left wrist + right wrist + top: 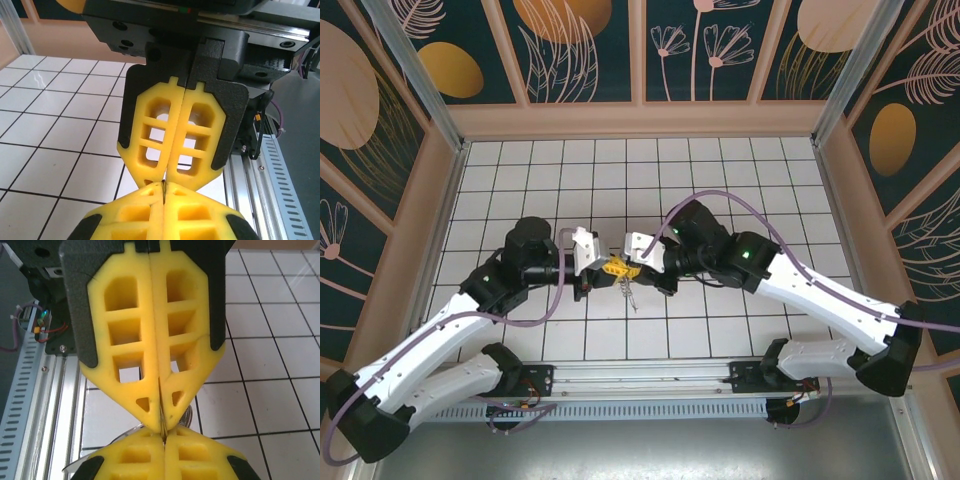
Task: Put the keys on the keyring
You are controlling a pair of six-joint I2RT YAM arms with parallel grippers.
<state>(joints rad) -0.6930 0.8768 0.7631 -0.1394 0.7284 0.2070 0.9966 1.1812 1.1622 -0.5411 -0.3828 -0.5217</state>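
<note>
Left fingers (115, 212) meet right fingers (176, 125); keys (626, 289) dangle

A white tiled tabletop (620, 170) with dark grid lines, enclosed by dark teal wall panels (585, 45) painted with pale flowers and gold ovals. A slotted metal rail (650, 378) runs along the near edge.

Floor tiles (50, 125) glossy; fingers (150, 196) matt yellow plastic; rail (65, 415) metal
</note>
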